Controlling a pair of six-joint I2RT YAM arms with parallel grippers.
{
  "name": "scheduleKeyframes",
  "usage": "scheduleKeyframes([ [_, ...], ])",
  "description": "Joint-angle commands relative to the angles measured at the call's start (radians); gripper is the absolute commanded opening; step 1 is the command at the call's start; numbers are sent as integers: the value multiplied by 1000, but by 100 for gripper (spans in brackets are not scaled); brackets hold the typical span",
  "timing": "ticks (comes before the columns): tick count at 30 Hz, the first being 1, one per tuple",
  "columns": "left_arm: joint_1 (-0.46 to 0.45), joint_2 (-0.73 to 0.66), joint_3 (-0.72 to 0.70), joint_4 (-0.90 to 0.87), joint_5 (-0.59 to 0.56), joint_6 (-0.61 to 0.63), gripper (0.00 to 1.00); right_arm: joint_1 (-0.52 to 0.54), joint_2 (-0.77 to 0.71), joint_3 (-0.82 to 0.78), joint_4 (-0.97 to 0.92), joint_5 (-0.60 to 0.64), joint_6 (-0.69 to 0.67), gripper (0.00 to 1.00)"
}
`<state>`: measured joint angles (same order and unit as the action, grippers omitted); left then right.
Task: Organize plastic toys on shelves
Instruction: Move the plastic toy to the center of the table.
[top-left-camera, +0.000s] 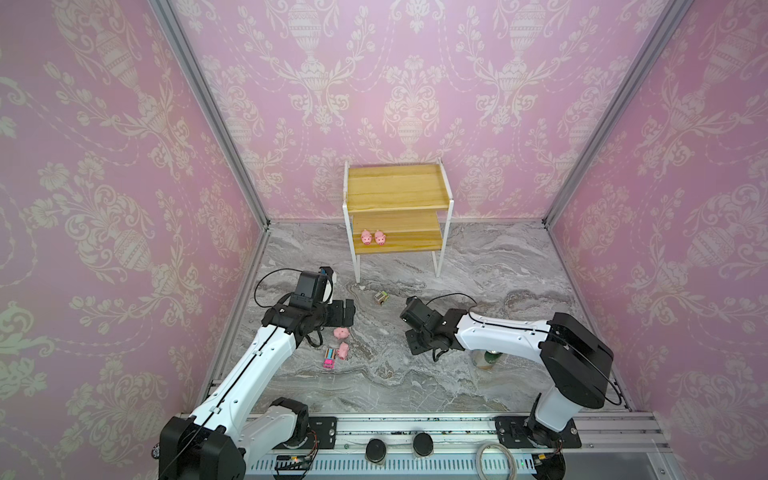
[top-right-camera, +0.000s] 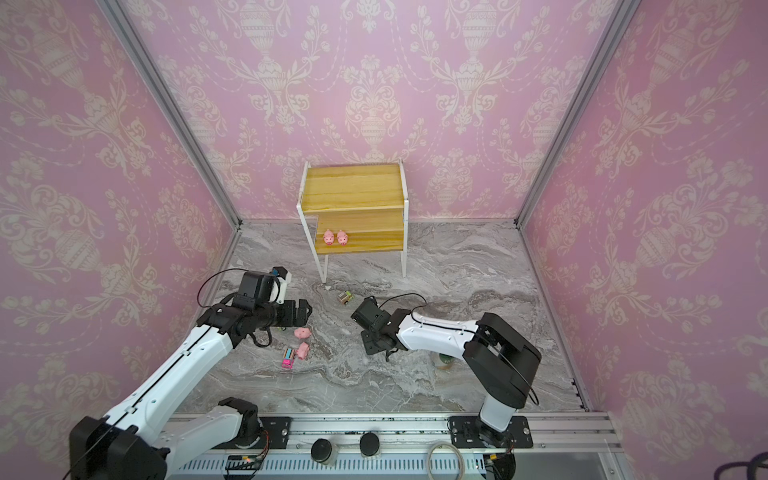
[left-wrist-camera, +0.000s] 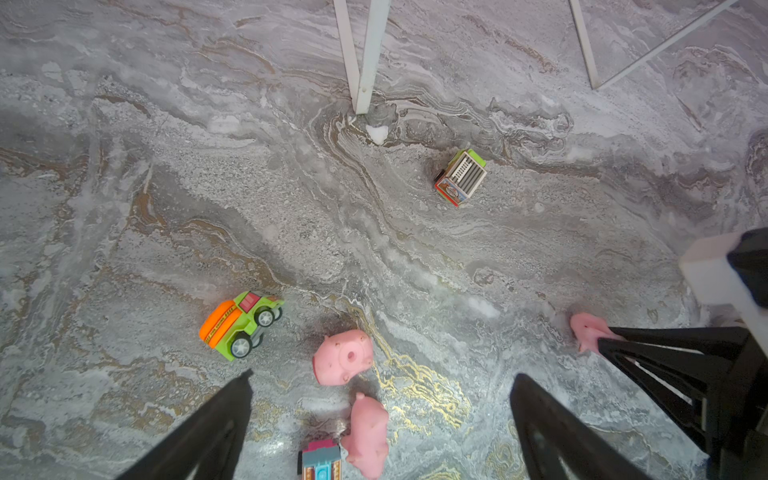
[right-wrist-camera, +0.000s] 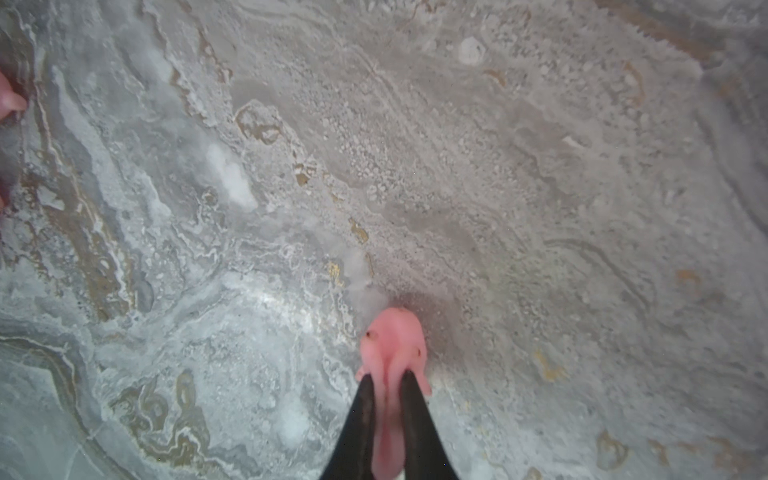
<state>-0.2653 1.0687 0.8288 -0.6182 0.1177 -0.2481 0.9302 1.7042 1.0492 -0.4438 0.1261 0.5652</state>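
The right gripper (right-wrist-camera: 387, 374) has its fingers clenched on a pink pig (right-wrist-camera: 392, 345), pinching it along the body so the snout pokes out ahead of the tips. It hangs low at the desk (top-left-camera: 415, 374); I cannot tell whether the pig is clear of the surface. The step in hand looks like picking up a third pig. The next move calls for a lift, a carry away from the base and a set-down on the shelves (top-left-camera: 399, 187) at the back wall. The likeliest spot is the lower board, beside the shelved pigs (top-left-camera: 366, 237) standing side by side near its left end. The upper board is bare and overhangs the rear of the lower one, so the approach should come in from the front.

Nearest the base, a drink can (top-left-camera: 484, 360) stands half hidden under the right forearm. On the left, the pink-blue truck (top-left-camera: 329, 358) lies just beside a near pig (top-left-camera: 343, 351), with a second loose pig (top-left-camera: 341, 332) a little farther on. The left gripper (left-wrist-camera: 382, 374) hovers over them, fingers released and wide, holding nothing. The orange-green truck (left-wrist-camera: 239, 324) lies beside them. Farther out, the brown-green truck (top-left-camera: 380, 297) sits between the arms and the rack's front legs, close to the carry path, so the pig should pass above it.
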Motion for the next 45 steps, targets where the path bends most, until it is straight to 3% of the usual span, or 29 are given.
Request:
scheduleKeyframes([
  [1,-8,-3,21,-14,1,14,99,-3,51,109,-127,-38,-63,15],
  [8,-6,-9,18,-16,2,15,99,-42,236,309,-180,-148,-158,24],
  [13,-6,-10,18,-15,0,15,99,-65,352,465,-217,-163,-205,28],
  [20,-6,-25,16,-19,-14,15,99,-91,410,568,-180,-172,-218,41],
  [27,-7,-28,17,-18,-21,14,99,-99,301,450,-15,-140,-210,59],
  [32,-6,-31,17,-18,-26,15,99,-93,167,271,180,-108,-190,65],
  [35,-7,-31,16,-17,-26,17,99,-73,100,180,258,-27,-152,65],
  [39,-7,-30,18,-15,-27,18,99,-17,56,85,331,103,-44,66],
  [45,-7,-33,16,-16,-24,15,99,85,92,104,307,286,199,65],
])
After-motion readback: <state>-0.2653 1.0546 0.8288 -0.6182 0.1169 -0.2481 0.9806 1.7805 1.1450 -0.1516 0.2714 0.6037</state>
